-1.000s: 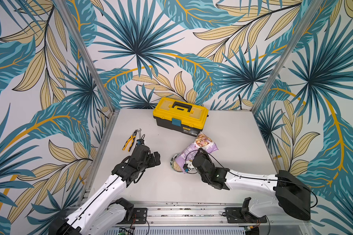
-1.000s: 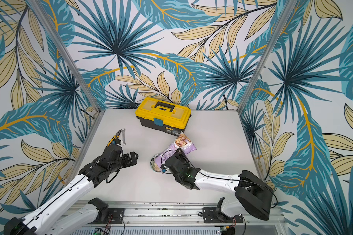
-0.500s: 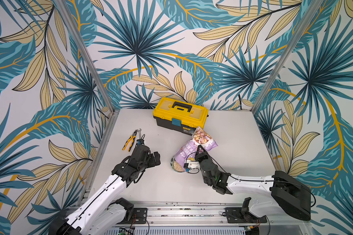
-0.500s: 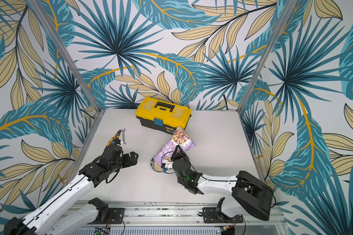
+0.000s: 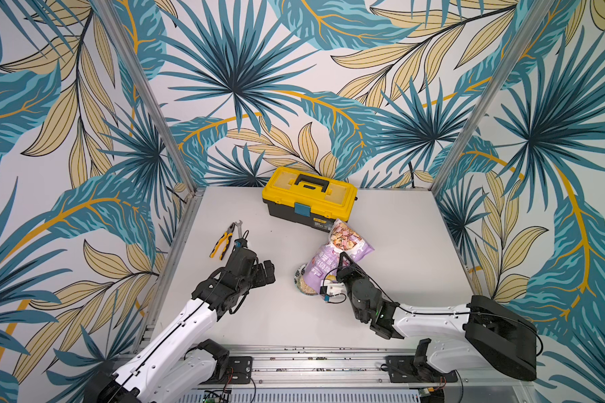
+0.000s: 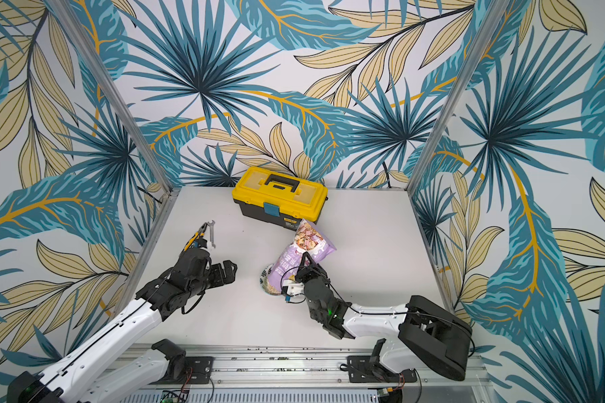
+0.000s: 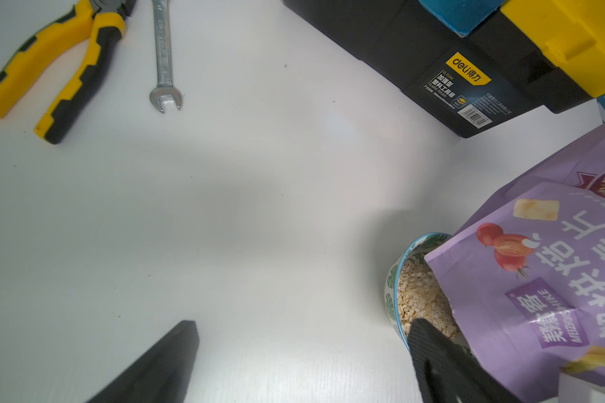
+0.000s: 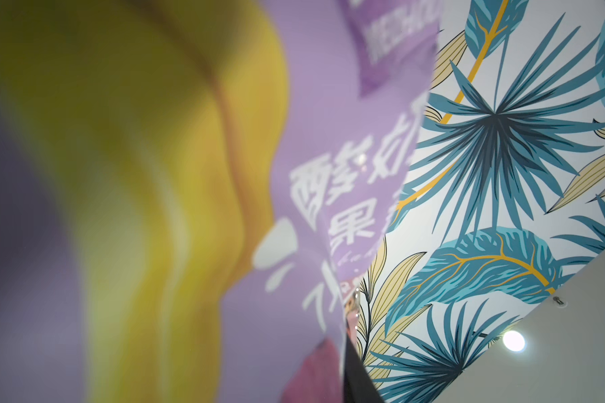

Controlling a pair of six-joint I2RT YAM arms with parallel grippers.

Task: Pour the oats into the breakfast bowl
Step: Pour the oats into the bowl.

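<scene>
One pouch (image 5: pixel 330 259), tipped over bowl (image 5: pixel 298 275), in right tool (image 5: pixel 339 268).

Left fingers (image 7: pixel 154 366) spread wide, right fingers (image 5: pixel 343 261) pinched

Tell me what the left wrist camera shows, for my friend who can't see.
A light purple pouch tips mouth-down into a small leaf-patterned bowl holding pale oats. Beyond, on the white table, are yellow-and-black pliers, a silver wrench and a toolbox. The left gripper is open and empty.
</scene>
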